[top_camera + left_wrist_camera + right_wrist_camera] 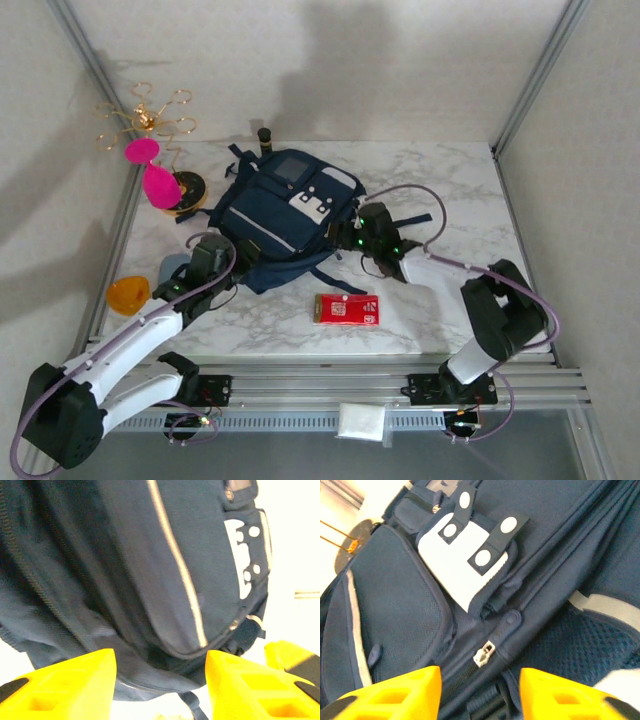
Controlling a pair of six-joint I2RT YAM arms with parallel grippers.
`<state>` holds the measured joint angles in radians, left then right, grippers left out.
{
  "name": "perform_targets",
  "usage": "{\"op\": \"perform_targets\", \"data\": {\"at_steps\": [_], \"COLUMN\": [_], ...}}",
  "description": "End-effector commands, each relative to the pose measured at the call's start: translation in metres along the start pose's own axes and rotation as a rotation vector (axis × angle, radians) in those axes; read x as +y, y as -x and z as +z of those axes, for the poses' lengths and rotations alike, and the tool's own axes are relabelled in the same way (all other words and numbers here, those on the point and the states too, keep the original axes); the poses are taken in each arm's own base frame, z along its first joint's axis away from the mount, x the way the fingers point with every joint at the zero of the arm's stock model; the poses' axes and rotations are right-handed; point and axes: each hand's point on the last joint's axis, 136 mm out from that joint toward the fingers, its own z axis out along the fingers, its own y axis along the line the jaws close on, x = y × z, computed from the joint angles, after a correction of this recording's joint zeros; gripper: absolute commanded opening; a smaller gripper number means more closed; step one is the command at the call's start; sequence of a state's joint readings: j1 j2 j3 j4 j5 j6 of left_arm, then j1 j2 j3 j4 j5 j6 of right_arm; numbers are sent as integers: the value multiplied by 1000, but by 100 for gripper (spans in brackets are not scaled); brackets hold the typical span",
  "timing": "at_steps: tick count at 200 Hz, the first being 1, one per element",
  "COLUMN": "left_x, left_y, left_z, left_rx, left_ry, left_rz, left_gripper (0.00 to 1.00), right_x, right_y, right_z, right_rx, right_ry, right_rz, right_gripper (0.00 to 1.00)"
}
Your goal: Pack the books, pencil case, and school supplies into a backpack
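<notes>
Backpack [285,215] is lying mid-tabletop [450,185], pockets facing up. Left fingers [65,687] are spread apart at its 8 o'clock edge. Right fingers [395,692] are apart too, at its 3 o'clock side right by a zip pull [483,655]. Neither pair is gripping anything. A flat red rectangle [346,308] sits at the backpack's 5 o'clock.

White-shelled left arm [130,345] and right arm [500,310], black joints, looping lilac cables [410,187], green wrist lights [358,243], blocky yellow fingers [65,685] with recessed cells.
</notes>
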<state>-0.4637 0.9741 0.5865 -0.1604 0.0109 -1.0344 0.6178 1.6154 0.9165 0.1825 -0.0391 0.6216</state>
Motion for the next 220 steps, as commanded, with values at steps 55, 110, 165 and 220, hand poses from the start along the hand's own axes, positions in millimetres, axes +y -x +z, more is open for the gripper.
{"op": "perform_targets", "data": {"at_steps": [55, 110, 165, 220], "left_x": [-52, -57, -57, -52], "left_y": [3, -5, -8, -9], "left_z": [9, 27, 36, 42], "left_rx": [-25, 12, 32, 24], "left_ry": [11, 20, 59, 70], "left_rz": [171, 203, 251, 251], "left_gripper": [53, 53, 55, 56], "right_x": [-58, -60, -60, -36], "right_y": [32, 19, 34, 44], "right_z": [39, 75, 80, 43], "right_rx": [69, 154, 135, 54], "right_ry": [-262, -258, -306, -286], "right_rz": [326, 357, 307, 313], "right_gripper": [55, 41, 38, 46]}}
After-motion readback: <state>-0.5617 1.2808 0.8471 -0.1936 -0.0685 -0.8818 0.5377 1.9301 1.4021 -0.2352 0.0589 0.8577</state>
